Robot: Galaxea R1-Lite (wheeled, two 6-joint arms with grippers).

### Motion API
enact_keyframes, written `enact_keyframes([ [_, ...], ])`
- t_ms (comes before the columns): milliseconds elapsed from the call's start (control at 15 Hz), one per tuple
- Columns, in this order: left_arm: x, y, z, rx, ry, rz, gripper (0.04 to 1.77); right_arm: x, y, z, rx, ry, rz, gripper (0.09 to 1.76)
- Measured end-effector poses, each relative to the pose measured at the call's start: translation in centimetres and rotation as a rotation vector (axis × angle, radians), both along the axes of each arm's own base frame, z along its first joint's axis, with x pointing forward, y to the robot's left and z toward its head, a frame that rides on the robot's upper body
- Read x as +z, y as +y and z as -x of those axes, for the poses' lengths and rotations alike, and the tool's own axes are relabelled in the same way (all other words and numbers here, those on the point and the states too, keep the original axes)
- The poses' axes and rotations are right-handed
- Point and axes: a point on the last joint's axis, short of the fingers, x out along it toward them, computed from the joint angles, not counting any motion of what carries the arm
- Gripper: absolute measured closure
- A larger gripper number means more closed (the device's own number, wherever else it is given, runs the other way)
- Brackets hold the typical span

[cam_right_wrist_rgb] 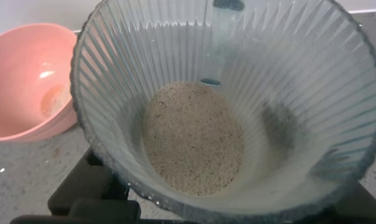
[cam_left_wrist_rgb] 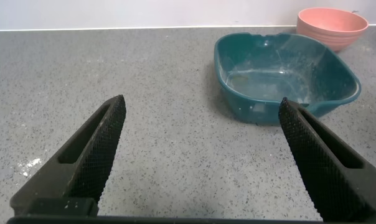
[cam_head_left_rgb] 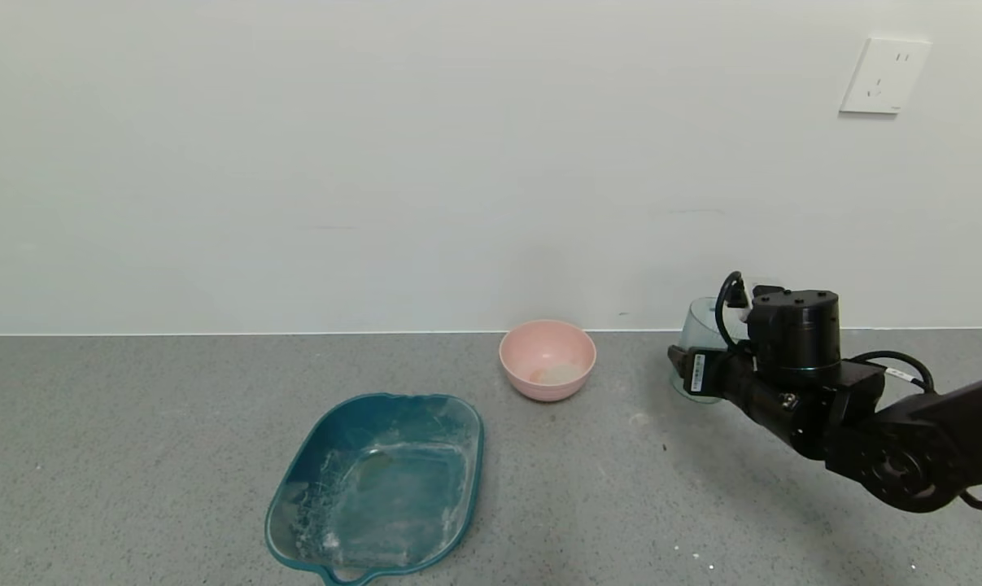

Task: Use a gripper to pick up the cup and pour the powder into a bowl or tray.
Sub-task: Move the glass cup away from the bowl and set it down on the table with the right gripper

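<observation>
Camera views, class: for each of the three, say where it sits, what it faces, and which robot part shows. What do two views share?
Head: high, facing down at the counter; right gripper at the cup.
Left wrist: low, facing the teal tray; left gripper open.
Right wrist: looks into the cup; black fingers below.
All share the pink bowl.

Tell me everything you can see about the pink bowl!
The pink bowl is small, round, finely ridged outside and slightly glossy, like plastic. It sits upright on the grey speckled counter near the wall, with a little pale powder at its bottom. Nothing touches it; the teal tray lies in front to the left, the ribbed cup to its right.
</observation>
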Motion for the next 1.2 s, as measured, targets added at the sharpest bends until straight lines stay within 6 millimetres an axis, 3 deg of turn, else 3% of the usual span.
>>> enact_keyframes([
  [800, 0.0, 0.0, 0.0, 0.0, 0.0, 0.0, 0.05, -6.3, -1.6, -3.8, -0.016, 0.07, 0.04, 0.5],
  [1200, 0.0, 0.0, 0.0, 0.0, 0.0, 0.0, 0.05, -7.3, -1.6, -4.1, -0.012, 0.082, 0.05, 0.5],
])
